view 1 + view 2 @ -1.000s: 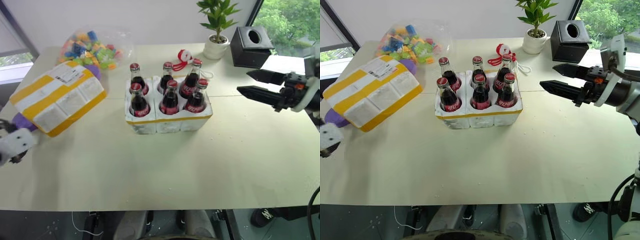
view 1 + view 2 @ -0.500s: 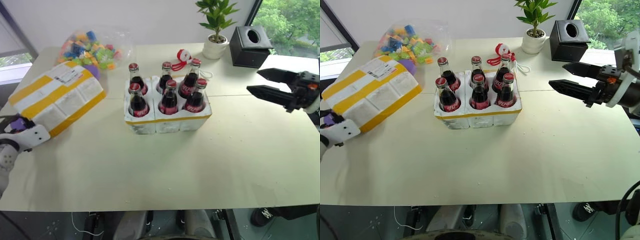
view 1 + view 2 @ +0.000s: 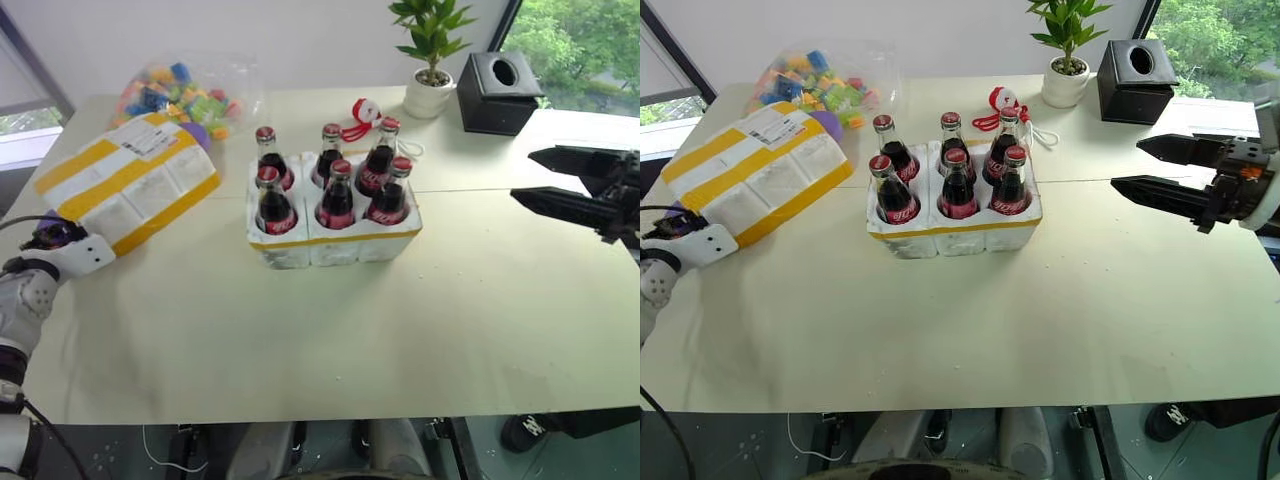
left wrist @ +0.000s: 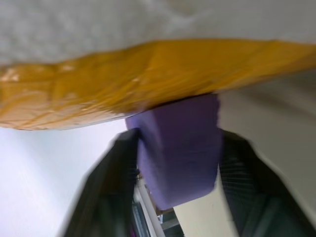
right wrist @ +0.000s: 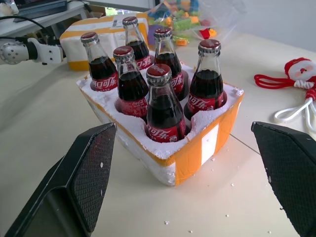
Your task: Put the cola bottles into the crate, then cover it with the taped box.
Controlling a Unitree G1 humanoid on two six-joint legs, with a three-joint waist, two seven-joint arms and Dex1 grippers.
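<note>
Six cola bottles (image 3: pixel 338 195) with red caps stand upright in the wells of the white foam crate (image 3: pixel 335 240) at the table's middle. The taped box (image 3: pixel 130 180), white foam with yellow bands and a shipping label, lies tilted at the left. A purple block (image 4: pixel 177 158) sits under its near corner. My left gripper (image 3: pixel 48 233) is at that corner, its black fingers (image 4: pixel 116 182) shut on the purple block just below the box's yellow edge. My right gripper (image 3: pixel 522 174) hovers open to the right of the crate, pointing at it with nothing between its fingers (image 5: pixel 89 168).
A clear bag of colourful toys (image 3: pixel 185 90) lies behind the taped box. A red and white ornament on a cord (image 3: pixel 365 112), a potted plant (image 3: pixel 432 60) and a black box (image 3: pixel 500 90) stand at the back right.
My left hand has come forward to the taped box's near corner and shut on the purple block. The box has shifted slightly. My right gripper has drawn back to the right.
</note>
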